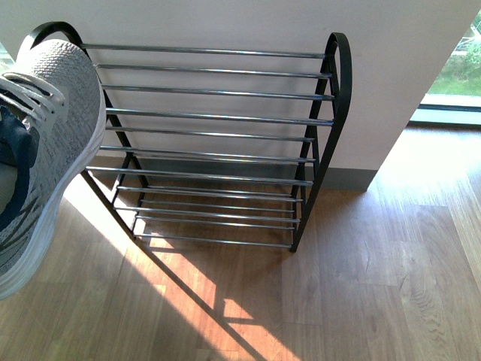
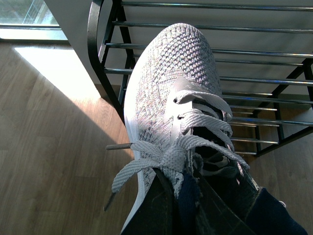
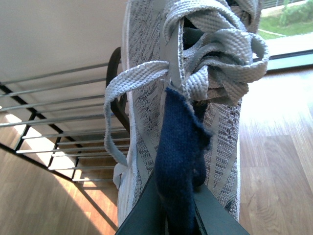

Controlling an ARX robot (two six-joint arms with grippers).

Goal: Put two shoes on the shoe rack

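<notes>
A grey knit sneaker (image 1: pixel 45 150) with a white sole hangs in the air at the left of the front view, its toe by the top left corner of the shoe rack (image 1: pixel 218 135). In the left wrist view my left gripper (image 2: pixel 188 210) is shut on this sneaker's (image 2: pixel 166 83) navy tongue, toe pointing at the rack's rods (image 2: pixel 259 81). My right gripper (image 3: pixel 178 215) is shut on the navy tongue of a second grey sneaker (image 3: pixel 144 98), held beside the rack's end frame (image 3: pixel 115 73). The second sneaker and both grippers are out of the front view. The rack's tiers are bare.
The rack stands against a white wall (image 1: pixel 225 22) on a wood floor (image 1: pixel 361 286). A sunlit patch (image 1: pixel 188 293) lies in front of it. The wall ends at a corner on the right, with a low window (image 1: pixel 458 75) beyond.
</notes>
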